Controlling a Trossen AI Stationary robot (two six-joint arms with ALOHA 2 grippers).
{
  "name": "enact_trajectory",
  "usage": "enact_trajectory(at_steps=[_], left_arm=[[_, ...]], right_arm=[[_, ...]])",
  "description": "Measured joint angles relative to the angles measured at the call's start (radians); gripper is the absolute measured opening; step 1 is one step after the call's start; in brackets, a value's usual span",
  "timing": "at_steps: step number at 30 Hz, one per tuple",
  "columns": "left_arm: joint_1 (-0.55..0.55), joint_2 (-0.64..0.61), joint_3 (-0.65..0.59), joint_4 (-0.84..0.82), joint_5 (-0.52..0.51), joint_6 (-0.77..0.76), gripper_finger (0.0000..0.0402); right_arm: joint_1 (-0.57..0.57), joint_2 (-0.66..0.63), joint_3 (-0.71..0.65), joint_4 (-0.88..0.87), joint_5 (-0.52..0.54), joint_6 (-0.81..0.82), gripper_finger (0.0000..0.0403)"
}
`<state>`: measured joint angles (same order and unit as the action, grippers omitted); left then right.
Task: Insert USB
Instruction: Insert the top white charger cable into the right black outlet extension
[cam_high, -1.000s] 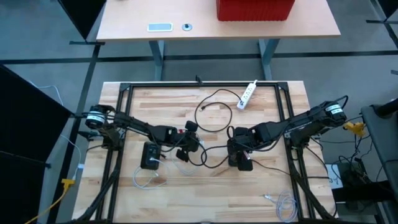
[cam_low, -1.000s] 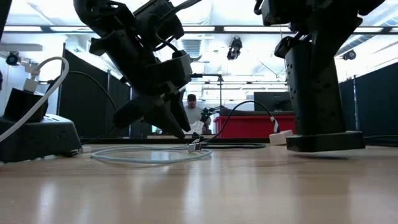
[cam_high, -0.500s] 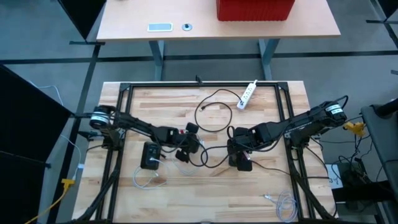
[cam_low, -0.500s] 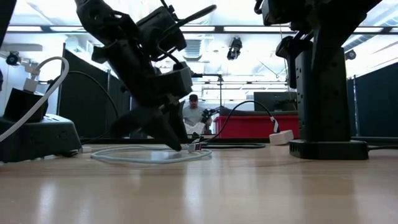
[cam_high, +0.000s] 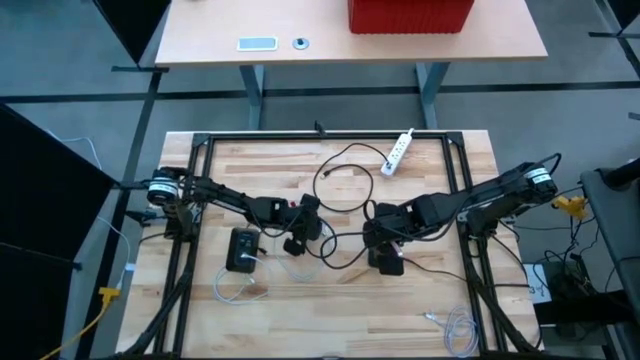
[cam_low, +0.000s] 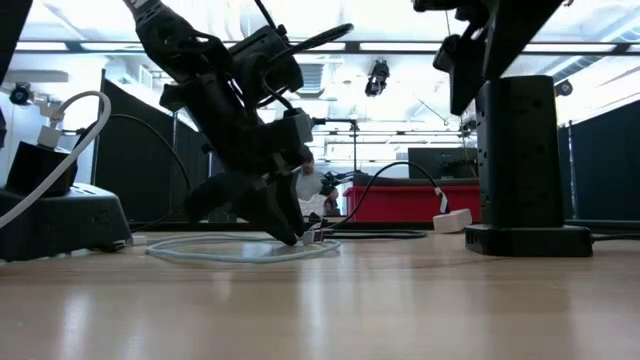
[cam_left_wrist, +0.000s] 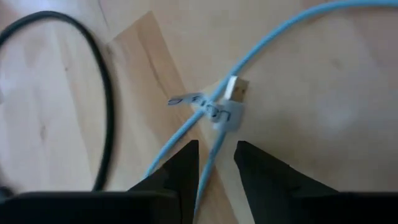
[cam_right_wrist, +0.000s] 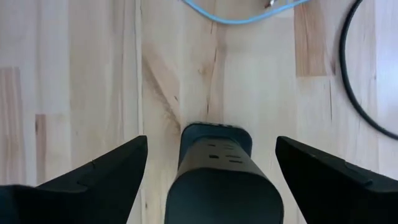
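Note:
A light blue cable lies looped on the table, and its silver USB plug with a paper tag rests flat on the wood. My left gripper slants down just behind the plug. It is open, and its fingers stand on either side of the thin cord. In the low view its tips are almost on the table beside the plug. A black upright power tower stands on its base. My right gripper hangs wide open above the tower's top, clear of it.
A black box with a white cord sits left of my left gripper. A black cable loop and a white power strip lie toward the far edge. More coiled cable lies near the front right corner.
My right gripper has set the tower's base flat on the table, let go of it and risen clear above its top. My left gripper has sunk and tipped further down toward the USB plug, so its tips are now close to the table.

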<state>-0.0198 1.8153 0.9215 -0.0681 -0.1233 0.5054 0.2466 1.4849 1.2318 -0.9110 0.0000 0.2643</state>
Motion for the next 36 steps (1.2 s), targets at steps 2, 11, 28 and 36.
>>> enact_trajectory(at_steps=[2, 11, 28, 36], left_arm=[[0.002, 0.000, 0.000, 0.000, 0.014, -0.004, 0.0081], [0.004, 0.077, 0.008, 0.052, 0.032, -0.042, 0.0010], [0.151, -0.161, 0.003, -0.034, 0.562, -0.247, 0.0000], [0.224, -0.195, 0.010, -0.023, 0.869, -0.329, 0.0000]], right_arm=[[0.000, 0.000, 0.014, -0.001, 0.000, -0.003, 0.0339], [0.000, 0.000, 0.063, 0.009, 0.019, -0.080, 0.0339], [0.000, 0.128, 0.065, 0.271, 0.194, -0.491, 0.0339], [0.011, 0.204, 0.065, 0.427, 0.345, -0.854, 0.0303]])
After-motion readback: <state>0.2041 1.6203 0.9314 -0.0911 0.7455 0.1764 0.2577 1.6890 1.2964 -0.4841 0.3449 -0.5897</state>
